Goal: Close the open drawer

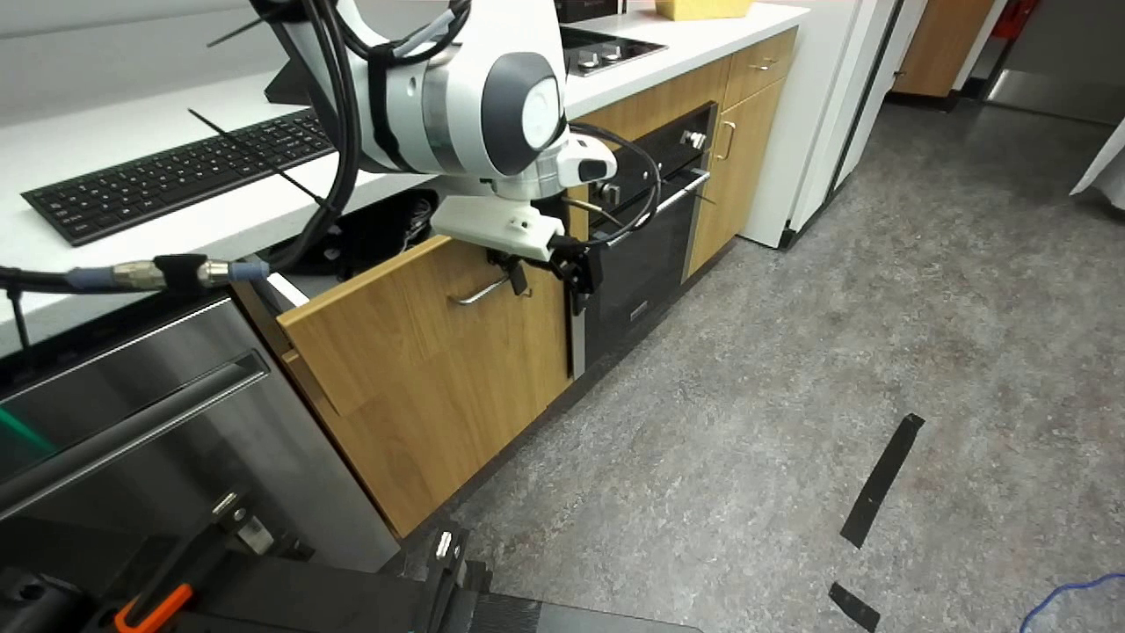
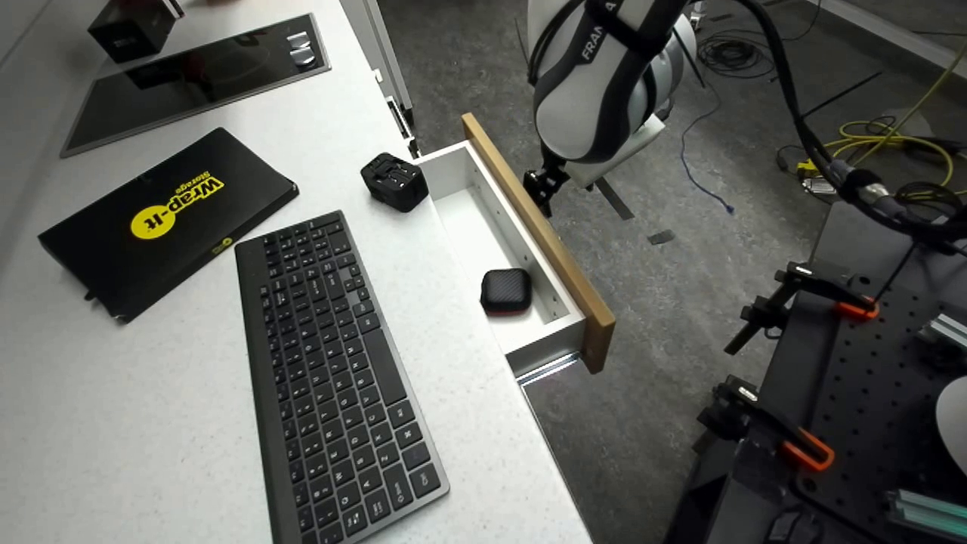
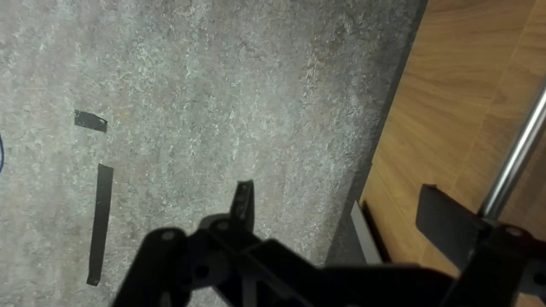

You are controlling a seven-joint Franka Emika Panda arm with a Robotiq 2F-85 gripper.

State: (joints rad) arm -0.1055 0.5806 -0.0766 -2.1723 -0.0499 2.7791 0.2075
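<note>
Oak forms the front of the drawer (image 2: 547, 234), which stands pulled out from beneath the white bench (image 2: 483, 442), its pale inner walls exposed in an exterior view. Stage of the task: closure not achieved. A broad strip of the interior shows between the bench edge and the front, and a black case (image 2: 506, 290) lies inside toward one end. What remains, as judged here, is the inward push that would bring the front level with the lower oak panel (image 1: 466, 422). Position of the tool (image 1: 551, 299): on the outer, room-facing side of the front, near the end toward the oven (image 1: 646, 272), so that the front stands between it and the drawer's interior. Its jaws stand wide apart, with nothing seen gripped between them. One of the fingers (image 3: 445, 224) overlaps the lower end of the silver bar handle (image 3: 518, 154) in the wrist view, and an exterior view likewise shows a finger at one end of the handle (image 1: 480, 293); whether the two touch cannot be told. Such a placing, in judgement, suits a shove against the front rather than a grasp, ideally delivered nearer the middle of its width. Probable hazards are a finger snagging on the handle, or pressure at one end setting the drawer askew on its way in.
</note>
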